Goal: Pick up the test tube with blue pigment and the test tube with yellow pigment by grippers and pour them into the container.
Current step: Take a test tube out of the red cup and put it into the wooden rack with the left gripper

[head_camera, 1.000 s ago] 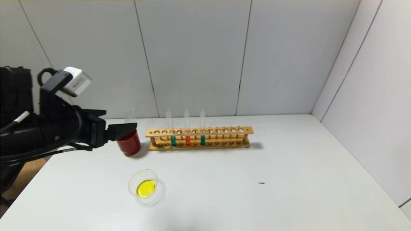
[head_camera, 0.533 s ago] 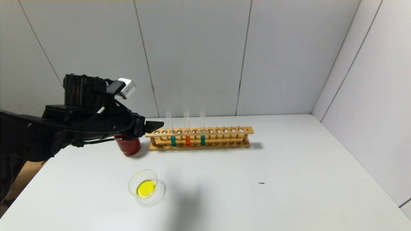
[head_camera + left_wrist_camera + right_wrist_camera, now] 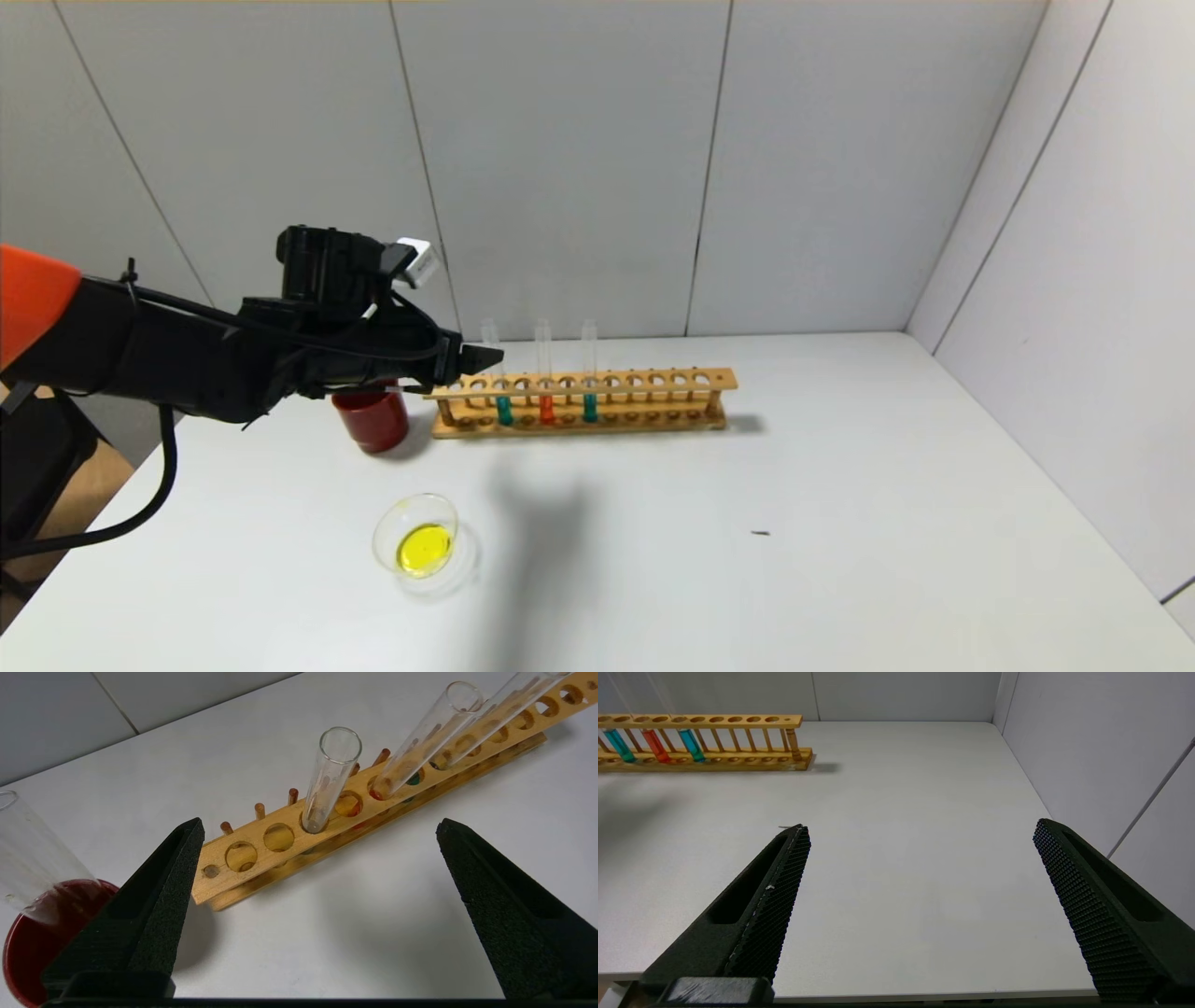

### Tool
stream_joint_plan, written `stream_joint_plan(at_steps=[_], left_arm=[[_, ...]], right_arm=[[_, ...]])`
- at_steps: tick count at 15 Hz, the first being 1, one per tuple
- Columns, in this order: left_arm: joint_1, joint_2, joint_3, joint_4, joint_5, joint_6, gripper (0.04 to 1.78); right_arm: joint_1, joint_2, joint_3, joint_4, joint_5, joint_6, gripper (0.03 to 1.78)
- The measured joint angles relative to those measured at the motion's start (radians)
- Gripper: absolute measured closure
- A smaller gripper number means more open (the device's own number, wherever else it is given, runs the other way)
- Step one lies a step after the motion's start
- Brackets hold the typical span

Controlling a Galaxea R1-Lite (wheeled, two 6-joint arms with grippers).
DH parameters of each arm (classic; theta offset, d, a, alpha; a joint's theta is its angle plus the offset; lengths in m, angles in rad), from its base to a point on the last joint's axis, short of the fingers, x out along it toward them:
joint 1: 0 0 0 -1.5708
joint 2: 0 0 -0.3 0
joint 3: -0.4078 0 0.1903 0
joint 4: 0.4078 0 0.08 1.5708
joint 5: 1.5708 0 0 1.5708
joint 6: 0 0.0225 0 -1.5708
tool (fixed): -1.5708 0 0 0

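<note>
Two test tubes with blue pigment (image 3: 504, 408) (image 3: 589, 406) stand in the wooden rack (image 3: 653, 399), with an orange-liquid tube (image 3: 546, 408) between them. My left gripper (image 3: 481, 357) hangs open just left of the nearer blue tube's top and holds nothing. In the left wrist view that tube (image 3: 331, 777) rises between and beyond the wide-apart fingertips (image 3: 194, 835). The container (image 3: 417, 544), a low glass dish, holds yellow liquid. No tube with yellow liquid shows. My right gripper (image 3: 920, 828) is open and empty over the table's right front.
A dark red cup (image 3: 373, 422) stands at the rack's left end, below my left arm, and an empty clear tube (image 3: 28, 858) leans in it. A wall closes off the right side (image 3: 1074, 280). A small dark speck (image 3: 760, 533) lies on the white table.
My left arm has swung right, from over the red cup to the rack's left end, fingers still open. The tubes, the dish and the cup have not moved.
</note>
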Motion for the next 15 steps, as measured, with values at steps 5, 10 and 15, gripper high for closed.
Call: stream_joint_plan(at_steps=[5,10,15], left_arm=[[-0.003,0.085,-0.097,0.003,0.000,0.000,0.07],[-0.012,0.147,-0.154,0.004,0.001,-0.010,0.22],[-0.022,0.180,-0.181,0.000,0.001,-0.010,0.97]], right_arm=[[0.000,0.000,0.000,0.000,0.000,0.000,0.06],[0.000,0.000,0.000,0.000,0.000,0.000,0.06],[0.000,0.000,0.000,0.000,0.000,0.000,0.06]])
